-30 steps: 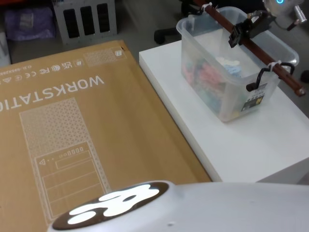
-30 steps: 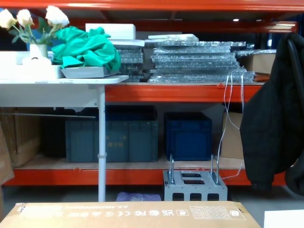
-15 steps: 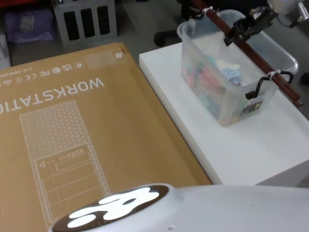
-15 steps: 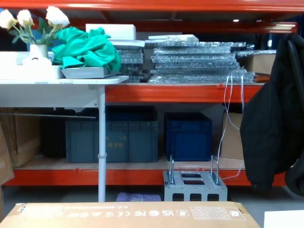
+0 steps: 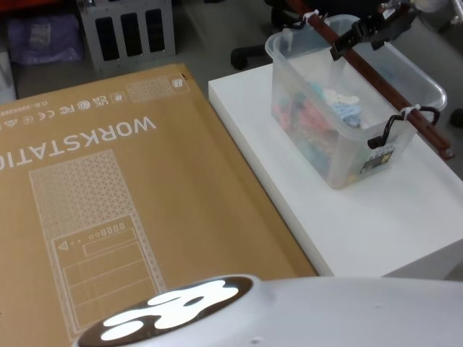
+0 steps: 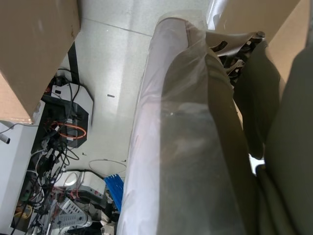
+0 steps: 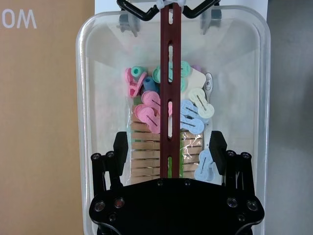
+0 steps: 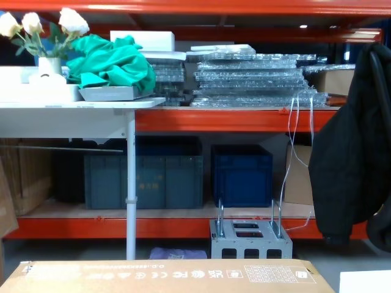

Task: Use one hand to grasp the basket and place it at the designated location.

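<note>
Basket (image 7: 172, 58) directly beneath right hand (image 7: 169, 147), fingers spread astride its handle bar (image 7: 168, 73)

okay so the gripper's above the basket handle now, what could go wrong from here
The right gripper is open astride the brown handle bar; if it closes off-centre, the basket may tilt and spill its clothes pegs. The bar hangs on thin black hooks, which might slip. The basket also stands near the white table's edge.

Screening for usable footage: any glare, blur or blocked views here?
Head view: a glaring bright patch on the robot's body at the bottom edge. Left wrist view: a close, blurred plastic-wrapped sleeve blocks most of it. Right wrist view: sharp on the basket.
</note>
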### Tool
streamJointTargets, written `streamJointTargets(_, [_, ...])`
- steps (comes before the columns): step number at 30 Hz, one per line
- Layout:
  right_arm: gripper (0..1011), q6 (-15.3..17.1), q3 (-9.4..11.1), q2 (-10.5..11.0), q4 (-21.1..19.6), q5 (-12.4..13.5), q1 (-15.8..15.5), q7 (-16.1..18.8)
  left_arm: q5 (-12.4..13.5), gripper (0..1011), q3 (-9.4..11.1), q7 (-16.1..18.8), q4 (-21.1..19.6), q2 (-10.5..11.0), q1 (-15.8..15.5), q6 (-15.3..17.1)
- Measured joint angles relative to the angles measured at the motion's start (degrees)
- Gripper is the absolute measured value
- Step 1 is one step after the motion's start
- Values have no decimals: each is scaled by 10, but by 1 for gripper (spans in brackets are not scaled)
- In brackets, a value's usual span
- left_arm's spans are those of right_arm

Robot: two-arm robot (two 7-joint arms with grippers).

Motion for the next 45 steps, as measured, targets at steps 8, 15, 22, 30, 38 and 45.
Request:
streamJointTargets(8, [1001,0,3,3,-3,3,-1,-1,0,0,0,0,0,0,0,0])
streamJointTargets(15, [1001,6,44,46,-49,38,-13,-21,0,0,0,0,0,0,0,0])
streamJointTargets(22, [1001,8,72,66,-71,57,-25,-32,0,0,0,0,0,0,0,0])
streamJointTargets(30, [1001,12,95,87,-93,75,-39,-48,0,0,0,0,0,0,0,0])
streamJointTargets(38, [1001,12,91,83,-89,73,-36,-45,0,0,0,0,0,0,0,0])
streamJointTargets(45, [1001,12,89,81,-88,71,-35,-44,0,0,0,0,0,0,0,0])
